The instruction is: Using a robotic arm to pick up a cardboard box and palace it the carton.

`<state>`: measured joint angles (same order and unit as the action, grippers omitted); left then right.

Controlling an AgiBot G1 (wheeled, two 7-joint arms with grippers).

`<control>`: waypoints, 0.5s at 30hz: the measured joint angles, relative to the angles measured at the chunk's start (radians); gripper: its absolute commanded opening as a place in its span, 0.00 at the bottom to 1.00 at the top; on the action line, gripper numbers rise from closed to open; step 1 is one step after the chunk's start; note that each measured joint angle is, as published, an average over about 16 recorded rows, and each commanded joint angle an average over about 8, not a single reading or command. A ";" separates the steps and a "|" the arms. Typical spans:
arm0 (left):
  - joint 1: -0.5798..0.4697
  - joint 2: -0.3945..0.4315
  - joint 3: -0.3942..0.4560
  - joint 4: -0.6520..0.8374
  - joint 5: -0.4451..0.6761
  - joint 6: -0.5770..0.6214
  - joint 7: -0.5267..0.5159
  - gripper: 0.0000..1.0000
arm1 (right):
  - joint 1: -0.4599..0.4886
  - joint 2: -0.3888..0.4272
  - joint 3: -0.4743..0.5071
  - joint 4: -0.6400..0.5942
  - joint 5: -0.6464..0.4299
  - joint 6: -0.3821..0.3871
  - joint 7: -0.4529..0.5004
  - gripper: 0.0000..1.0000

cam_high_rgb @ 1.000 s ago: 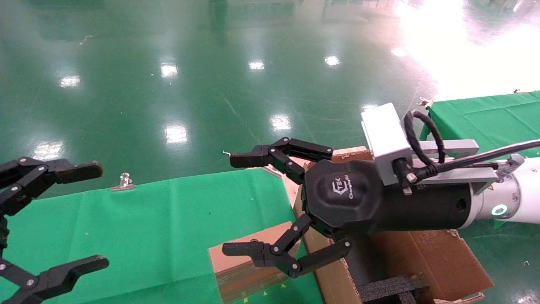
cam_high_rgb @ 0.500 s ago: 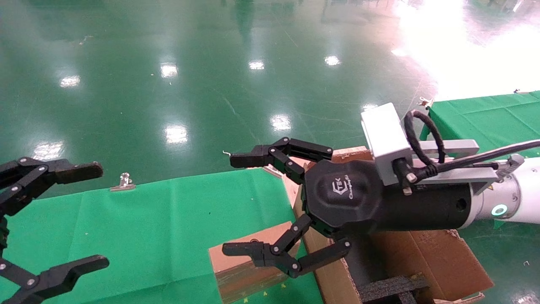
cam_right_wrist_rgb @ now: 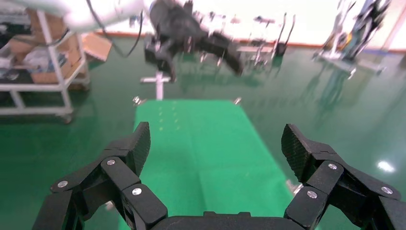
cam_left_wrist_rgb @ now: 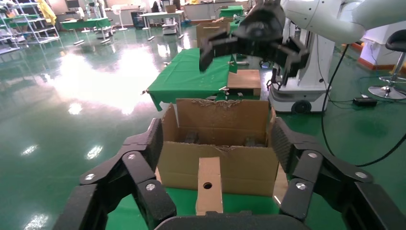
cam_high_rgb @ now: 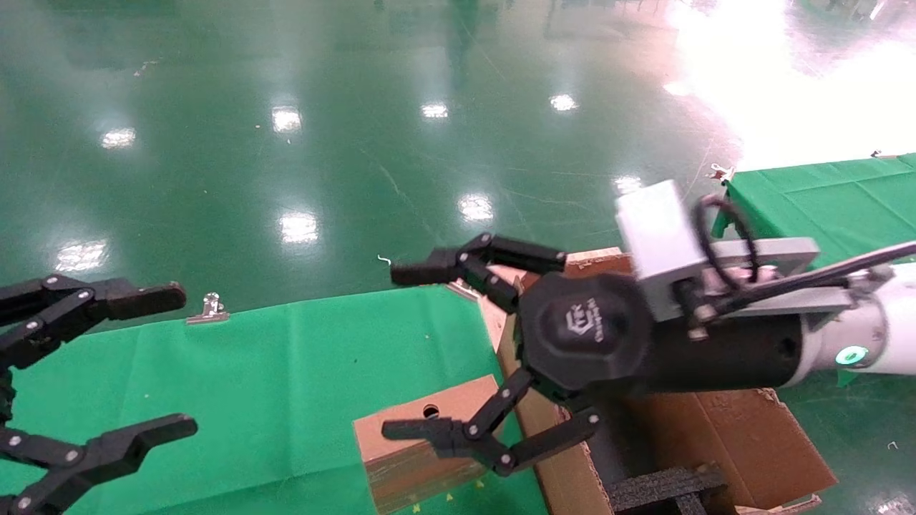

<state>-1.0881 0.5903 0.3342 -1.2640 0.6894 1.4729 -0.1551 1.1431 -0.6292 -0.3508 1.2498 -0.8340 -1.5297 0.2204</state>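
The small cardboard box (cam_high_rgb: 422,440) with a round hole lies on the green table (cam_high_rgb: 250,372), close against the large carton (cam_high_rgb: 723,436), which has black foam inside. My right gripper (cam_high_rgb: 397,350), on the white arm with the teal ring, is open and empty. It hovers above the box and the carton's near wall. In the left wrist view the box (cam_left_wrist_rgb: 209,184) stands in front of the carton (cam_left_wrist_rgb: 218,163). My left gripper (cam_high_rgb: 179,357) is open and empty at the table's left. The right wrist view shows only green cloth between its own open fingers (cam_right_wrist_rgb: 216,143).
A second green table (cam_high_rgb: 823,193) stands at the back right. A metal clip (cam_high_rgb: 209,309) holds the cloth at the table's far edge. Shiny green floor surrounds the tables.
My right gripper has turned and dropped slightly, so the box's hole now shows. My left gripper has begun to close.
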 measured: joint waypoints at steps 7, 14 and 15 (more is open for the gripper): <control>0.000 0.000 0.000 0.000 0.000 0.000 0.000 0.00 | 0.117 -0.039 -0.116 -0.063 -0.154 -0.038 0.030 1.00; 0.000 0.000 0.000 0.000 0.000 0.000 0.000 0.00 | 0.263 -0.108 -0.282 -0.147 -0.318 -0.057 0.033 1.00; 0.000 0.000 0.000 0.000 0.000 0.000 0.000 0.00 | 0.283 -0.120 -0.307 -0.162 -0.337 -0.057 0.029 1.00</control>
<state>-1.0882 0.5902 0.3344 -1.2639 0.6892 1.4728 -0.1549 1.4261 -0.7492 -0.6579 1.0881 -1.1707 -1.5871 0.2498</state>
